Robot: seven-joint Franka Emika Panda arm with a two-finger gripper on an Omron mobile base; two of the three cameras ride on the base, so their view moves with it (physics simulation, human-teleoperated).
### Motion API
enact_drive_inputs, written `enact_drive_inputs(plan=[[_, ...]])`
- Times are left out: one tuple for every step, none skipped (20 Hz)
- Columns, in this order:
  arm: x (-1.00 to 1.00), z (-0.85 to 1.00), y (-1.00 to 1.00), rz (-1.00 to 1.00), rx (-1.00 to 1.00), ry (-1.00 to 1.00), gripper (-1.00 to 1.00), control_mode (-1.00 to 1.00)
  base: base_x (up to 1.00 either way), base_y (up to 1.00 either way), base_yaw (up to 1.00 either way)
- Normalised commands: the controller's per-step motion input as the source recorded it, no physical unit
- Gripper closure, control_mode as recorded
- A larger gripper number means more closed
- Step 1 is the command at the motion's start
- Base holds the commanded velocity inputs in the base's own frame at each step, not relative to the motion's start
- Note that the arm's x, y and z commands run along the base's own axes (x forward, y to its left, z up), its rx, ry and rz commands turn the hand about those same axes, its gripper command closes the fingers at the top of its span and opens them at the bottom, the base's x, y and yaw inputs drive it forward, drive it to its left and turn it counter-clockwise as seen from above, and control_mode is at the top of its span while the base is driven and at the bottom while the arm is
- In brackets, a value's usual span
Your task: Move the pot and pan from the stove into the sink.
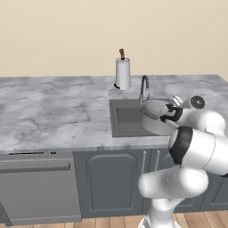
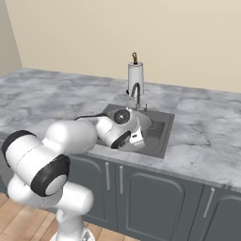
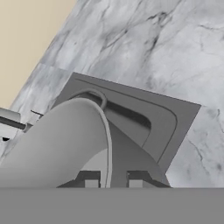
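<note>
The pot is a tall silver-grey cylinder standing in the right half of the sink, its top above the counter level. My gripper is open around the pot's rim at its right side. In the hand view the pot looms at the left, its thin rim running down between my gripper's two dark fingertips, with the sink basin behind it. From the right base view the pot is mostly hidden behind my arm. Whether it rests on the sink bottom I cannot tell. The pan and the stove are out of view.
A gooseneck faucet rises at the sink's back edge, close to the pot. Behind it stands a paper towel roll. Grey marble counter spreads wide to the left, and a dishwasher front sits below it.
</note>
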Motion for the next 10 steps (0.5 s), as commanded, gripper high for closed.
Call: enact_drive_inputs(plan=[[0.19,-0.03,0.0,0.0,0.0,0.0,1.0,-1.0,0.0,0.0,0.0],[0.21,-0.02,0.0,0.0,0.0,0.0,1.0,-1.0,0.0,0.0,0.0],[0.23,-0.04,0.0,0.0,-0.01,0.0,1.0,-1.0,0.0,0.0,0.0],[0.3,-0.03,0.01,0.0,0.0,0.0,1.0,-1.0,0.0,0.0,0.0],[0.34,-0.04,0.02,-0.01,-0.01,0.0,1.0,-1.0,0.0,0.0,0.0],[0.37,-0.04,0.03,-0.02,-0.01,0.0,1.0,-1.0,0.0,0.0,0.0],[0.42,-0.04,0.04,-0.03,-0.01,0.0,1.0,-1.0,0.0,0.0,0.0],[0.4,-0.04,0.04,-0.03,-0.01,0.0,1.0,-1.0,0.0,0.0,0.0],[0.39,-0.06,0.04,-0.03,-0.02,-0.01,1.0,-1.0,0.0,0.0,0.0],[0.36,-0.09,0.03,-0.03,-0.02,-0.01,1.0,-1.0,0.0,0.0,0.0]])
